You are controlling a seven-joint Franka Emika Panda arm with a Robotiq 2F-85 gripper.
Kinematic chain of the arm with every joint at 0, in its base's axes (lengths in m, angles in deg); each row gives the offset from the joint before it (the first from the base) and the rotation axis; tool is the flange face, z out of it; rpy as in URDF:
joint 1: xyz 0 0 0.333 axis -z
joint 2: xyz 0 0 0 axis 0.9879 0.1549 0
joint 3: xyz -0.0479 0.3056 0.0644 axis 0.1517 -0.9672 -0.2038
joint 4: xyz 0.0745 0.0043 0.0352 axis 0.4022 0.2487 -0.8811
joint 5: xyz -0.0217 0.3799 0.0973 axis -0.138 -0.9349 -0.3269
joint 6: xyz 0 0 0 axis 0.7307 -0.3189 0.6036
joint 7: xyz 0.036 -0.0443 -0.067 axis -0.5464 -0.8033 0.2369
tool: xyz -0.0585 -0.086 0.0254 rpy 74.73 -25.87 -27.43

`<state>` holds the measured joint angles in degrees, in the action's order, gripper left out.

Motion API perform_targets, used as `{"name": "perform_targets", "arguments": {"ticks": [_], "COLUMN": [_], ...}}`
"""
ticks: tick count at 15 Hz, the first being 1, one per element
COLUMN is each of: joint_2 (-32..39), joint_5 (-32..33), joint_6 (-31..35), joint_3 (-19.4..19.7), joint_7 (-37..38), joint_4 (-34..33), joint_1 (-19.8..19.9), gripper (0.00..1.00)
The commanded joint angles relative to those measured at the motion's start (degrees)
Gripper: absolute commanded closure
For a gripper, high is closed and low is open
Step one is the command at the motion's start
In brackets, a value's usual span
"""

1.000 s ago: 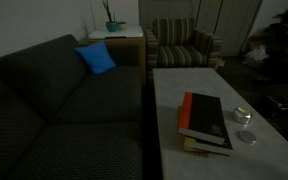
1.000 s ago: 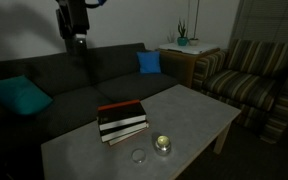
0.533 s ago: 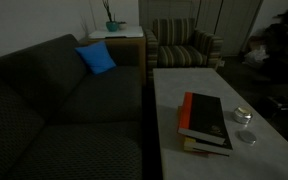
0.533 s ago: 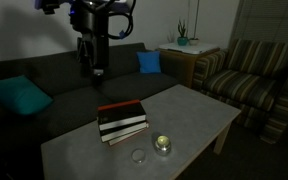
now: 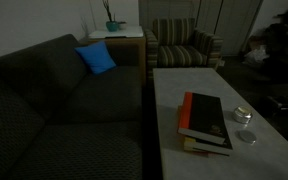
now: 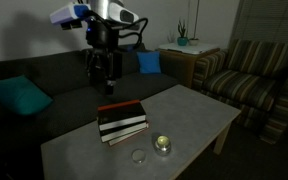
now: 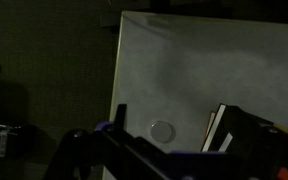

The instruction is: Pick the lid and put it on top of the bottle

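The lid (image 6: 138,156) is a small flat pale disc lying on the light table (image 6: 199,115) near its front edge, and it also shows as the lid (image 5: 247,137) and the lid (image 7: 163,130). Just beside it stands the bottle (image 6: 163,145), a squat round glassy jar, seen again as the bottle (image 5: 242,114); the wrist view does not show it. My gripper (image 6: 103,80) hangs open and empty high above the table and well away from both. One dark finger (image 7: 120,117) rises at the bottom of the wrist view.
A stack of books (image 6: 121,121) with a dark top cover lies mid-table. A dark sofa (image 6: 44,85) with blue cushions runs along the table. A striped armchair (image 6: 254,75) stands past the far end.
The arm has swung to the right and lower, from the upper left toward the table. The lid, bottle and books have not moved.
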<state>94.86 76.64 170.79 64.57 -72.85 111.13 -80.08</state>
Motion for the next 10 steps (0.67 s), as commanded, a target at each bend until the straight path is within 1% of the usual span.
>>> {"name": "perform_targets", "arguments": {"ticks": [1,3,6,7,9,10], "joint_2": [14.87,22.35,32.41,26.46,31.62,32.79], "joint_5": [-2.69,-4.02,-3.92,-3.18,-3.11,-3.1], "joint_6": [-2.64,-5.9,-12.48,-7.48,-9.74,-10.3], "joint_3": [-0.94,-1.7,-2.65,-1.37,-1.74,-1.78], "joint_7": [-7.96,-11.41,-17.73,-13.39,-15.51,-15.87], "joint_4": [-12.54,-19.42,-29.36,-21.83,-26.94,-28.23], "joint_1": [0.94,1.52,2.55,0.73,1.18,1.31], "gripper": [0.0,0.0,0.0,0.0,0.0,0.0]}}
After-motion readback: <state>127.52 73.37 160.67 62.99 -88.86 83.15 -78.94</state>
